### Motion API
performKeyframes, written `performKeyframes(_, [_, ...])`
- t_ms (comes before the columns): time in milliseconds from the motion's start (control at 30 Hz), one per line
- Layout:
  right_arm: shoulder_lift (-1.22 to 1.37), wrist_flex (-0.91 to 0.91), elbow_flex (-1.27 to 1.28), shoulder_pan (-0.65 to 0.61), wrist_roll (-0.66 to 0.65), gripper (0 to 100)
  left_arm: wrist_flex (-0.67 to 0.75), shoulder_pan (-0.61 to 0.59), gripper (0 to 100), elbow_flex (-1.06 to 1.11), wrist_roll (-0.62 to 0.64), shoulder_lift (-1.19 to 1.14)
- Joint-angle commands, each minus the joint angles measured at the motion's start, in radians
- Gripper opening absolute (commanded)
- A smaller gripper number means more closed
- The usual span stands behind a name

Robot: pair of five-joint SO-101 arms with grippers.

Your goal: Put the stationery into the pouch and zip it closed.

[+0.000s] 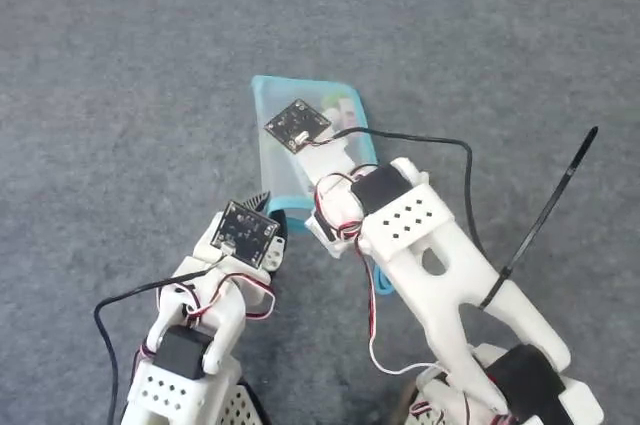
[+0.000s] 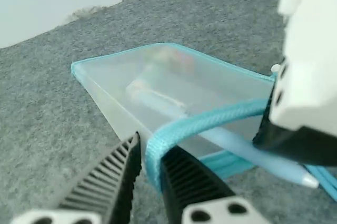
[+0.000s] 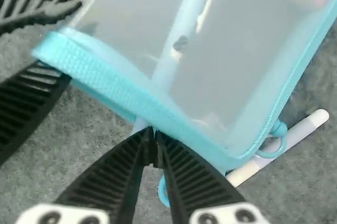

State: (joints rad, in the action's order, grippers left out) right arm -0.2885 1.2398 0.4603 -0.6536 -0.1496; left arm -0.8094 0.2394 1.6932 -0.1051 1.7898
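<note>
Teal-edged pouch (image 2: 174,81) gripped by left hand (image 2: 151,151), right hand (image 3: 152,136); right wrist view: white pen (image 3: 288,140) beneath.

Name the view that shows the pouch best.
The left wrist view: the pouch appears nearly whole, its teal edge held in the left gripper. In the high view the right arm covers much of it. The right wrist view gives a close look at one wall and the zip edge.
</note>
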Motion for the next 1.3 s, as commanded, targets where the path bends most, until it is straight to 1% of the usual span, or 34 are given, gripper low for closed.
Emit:
performKeyframes(0, [-0.019,-0.022,-0.052,0.005,0.055,1.0,0.028,0.005,1,-0.007,0.018,-0.002])
performKeyframes(67, [-0.019,0.001,-0.074,0.002,0.064,1.8,0.028,0.005,1,-0.007,0.018,-0.002])
performKeyframes(233, [-0.031,0.062,-0.110,-0.001,0.074,15.4,0.028,0.005,1,-0.005,0.018,-0.002])
performKeyframes(333, [-0.064,0.059,-0.087,-0.041,0.074,18.4,0.028,0.005,1,-0.005,0.018,-0.002])
performKeyframes(467, [-0.094,0.015,-0.029,-0.102,0.066,16.9,0.028,0.005,1,-0.005,0.017,-0.002])
performKeyframes(700, [-0.094,-0.074,0.061,-0.065,0.068,16.6,0.028,0.005,1,-0.005,0.017,-0.002])
performKeyframes(967, [-0.094,-0.071,0.064,-0.064,0.064,16.5,0.025,0.005,1,-0.005,0.017,-0.002])
performKeyframes(1033, [-0.094,-0.071,0.064,-0.061,0.066,13.2,0.025,0.005,1,-0.005,0.017,-0.002])
performKeyframes(1133, [-0.094,-0.071,0.064,-0.007,0.069,0.9,0.025,0.005,1,-0.005,0.017,-0.002])
performKeyframes(1167, [-0.094,-0.071,0.064,0.021,0.071,0.2,0.025,0.005,1,-0.005,0.017,-0.002])
performKeyframes(1200, [-0.094,-0.070,0.064,0.048,0.081,2.0,0.025,0.005,1,-0.005,0.017,-0.002])
performKeyframes(1267, [-0.094,-0.050,0.054,0.102,0.127,0.6,0.026,0.005,1,-0.005,0.017,-0.002])
